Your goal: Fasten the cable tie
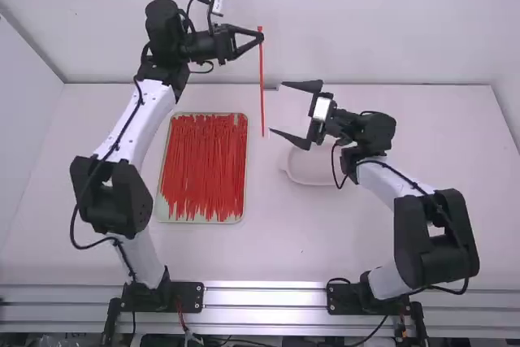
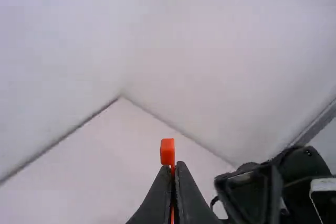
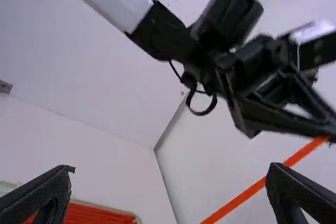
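High view: tray (image 1: 161, 210) of red ties left of centre on the table. Left gripper (image 1: 258, 36) is raised and clamped on the head end of one cable tie (image 1: 262, 87), which hangs straight down. Right gripper (image 1: 277, 109) is spread wide, just right of the tie's lower end.

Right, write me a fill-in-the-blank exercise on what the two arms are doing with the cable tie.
1. The left arm's jaws are ___ on a single cable tie, just below its head.
2. The right arm's jaws stand ___ close to that tie's lower end.
3. The spare ties lie on a tray on the robot's ___ side of the table.

Missing words: shut; open; left.
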Controlling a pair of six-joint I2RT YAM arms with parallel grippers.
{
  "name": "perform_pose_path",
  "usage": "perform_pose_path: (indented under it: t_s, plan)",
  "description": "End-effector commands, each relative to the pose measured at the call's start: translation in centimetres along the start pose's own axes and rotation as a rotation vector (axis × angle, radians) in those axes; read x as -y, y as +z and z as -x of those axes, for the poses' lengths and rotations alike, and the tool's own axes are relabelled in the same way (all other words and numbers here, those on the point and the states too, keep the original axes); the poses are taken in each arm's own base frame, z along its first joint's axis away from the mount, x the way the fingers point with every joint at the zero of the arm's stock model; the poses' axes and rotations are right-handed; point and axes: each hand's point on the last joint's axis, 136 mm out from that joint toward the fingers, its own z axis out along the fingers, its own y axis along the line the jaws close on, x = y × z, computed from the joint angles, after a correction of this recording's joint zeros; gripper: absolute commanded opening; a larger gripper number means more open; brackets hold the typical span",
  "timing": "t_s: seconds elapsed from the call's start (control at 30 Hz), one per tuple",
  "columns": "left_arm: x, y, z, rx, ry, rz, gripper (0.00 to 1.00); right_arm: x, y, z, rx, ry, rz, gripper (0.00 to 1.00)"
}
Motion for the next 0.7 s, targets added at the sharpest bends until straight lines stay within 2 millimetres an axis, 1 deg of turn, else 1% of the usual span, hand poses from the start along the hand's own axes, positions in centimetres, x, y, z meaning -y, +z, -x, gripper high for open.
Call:
perform_pose_path:
  t_s: [0.0, 0.03, 0.07, 0.13, 0.3, 0.37, 0.43, 0.6, 0.67]
  plan:
    - [-0.3, -0.6, 1.1, 0.003, -0.136, -0.013, 0.02, -0.2, -0.6, 0.4, 0.002, -0.134, 0.063, 0.98]
    - [-0.9, -0.9, 1.1, 0.007, -0.171, -0.004, 0.02, -0.8, -1.0, 0.2, 0.002, -0.209, 0.106, 0.98]
    - [-1.2, -1.1, 1.1, 0.009, -0.190, 0.001, 0.02, -1.1, -1.2, 0.1, 0.002, -0.246, 0.124, 0.99]
    - [-2.0, -1.6, 1.1, 0.015, -0.272, 0.015, 0.02, -2.0, -1.9, -0.5, 0.011, -0.408, 0.190, 0.98]
    - [-2.9, -1.8, 0.2, -0.004, -0.411, 0.019, 0.02, -2.0, -2.6, -2.1, 0.003, -0.615, 0.206, 0.99]
    - [-2.7, -1.7, -0.1, -0.019, -0.427, 0.005, 0.02, -2.1, -2.7, -2.6, 0.003, -0.668, 0.211, 0.99]
    - [-2.5, -1.1, -1.0, -0.049, -0.462, -0.010, 0.02, -2.3, -2.7, -3.2, 0.003, -0.735, 0.217, 0.99]
    - [-2.8, -0.2, -2.4, -0.080, -0.531, -0.005, 0.02, -3.2, -2.3, -4.0, 0.022, -0.851, 0.238, 0.99]
    - [-3.1, -0.1, -3.1, -0.094, -0.600, 0.011, 0.03, -3.7, -1.8, -4.0, 0.045, -0.920, 0.250, 0.98]
